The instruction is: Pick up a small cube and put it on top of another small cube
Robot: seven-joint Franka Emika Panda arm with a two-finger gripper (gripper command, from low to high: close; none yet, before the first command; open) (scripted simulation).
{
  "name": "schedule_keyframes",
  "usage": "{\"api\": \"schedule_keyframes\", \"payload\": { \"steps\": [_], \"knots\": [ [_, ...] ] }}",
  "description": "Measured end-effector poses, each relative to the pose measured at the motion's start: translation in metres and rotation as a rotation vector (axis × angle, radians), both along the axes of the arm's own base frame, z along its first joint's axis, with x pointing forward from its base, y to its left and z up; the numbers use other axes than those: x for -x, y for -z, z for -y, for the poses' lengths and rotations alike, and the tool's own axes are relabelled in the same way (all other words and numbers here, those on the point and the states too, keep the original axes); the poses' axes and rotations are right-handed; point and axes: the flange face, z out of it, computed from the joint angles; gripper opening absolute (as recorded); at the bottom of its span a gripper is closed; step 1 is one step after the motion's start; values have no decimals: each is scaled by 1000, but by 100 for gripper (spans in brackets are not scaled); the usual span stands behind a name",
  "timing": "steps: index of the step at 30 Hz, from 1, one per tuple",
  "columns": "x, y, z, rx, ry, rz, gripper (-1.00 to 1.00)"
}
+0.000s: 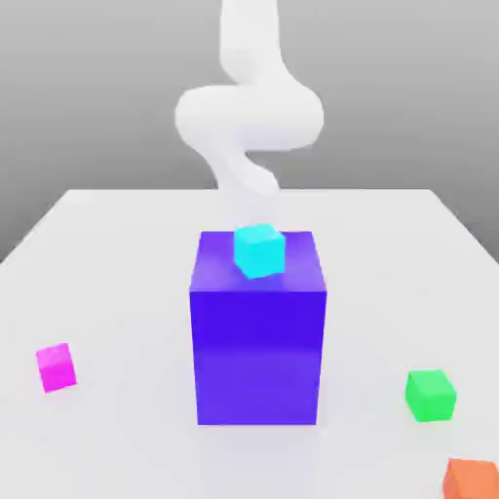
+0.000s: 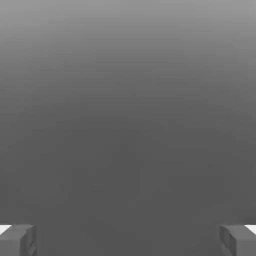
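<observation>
The small magenta-pink cube (image 1: 56,367) rests on the white table (image 1: 117,263) at the exterior view's left, near the front. A cyan cube (image 1: 258,249) sits on top of the big blue-violet block (image 1: 257,341) in the middle. A green cube (image 1: 430,395) lies at the exterior view's right. The white arm (image 1: 249,112) rises behind the big block, far from the magenta cube. In the hand view my gripper (image 2: 128,241) is open, its two grey fingertips (image 2: 18,240) wide apart with nothing between them, facing plain grey background.
An orange cube (image 1: 473,479) lies at the front right corner of the exterior view. The tall blue-violet block stands between the arm and the table's front.
</observation>
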Motion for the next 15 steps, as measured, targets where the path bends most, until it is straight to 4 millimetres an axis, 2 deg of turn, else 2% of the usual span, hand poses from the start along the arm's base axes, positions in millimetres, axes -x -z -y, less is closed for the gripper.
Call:
{"api": "schedule_keyframes", "payload": {
  "steps": [3,7,11,15],
  "knots": [
    [-31,62,44,-40,124,-95,0],
    [-48,147,104,-98,286,-212,0],
    [-41,233,162,-164,450,-323,0],
    [-12,319,211,-237,615,-432,0]
  ]
}}
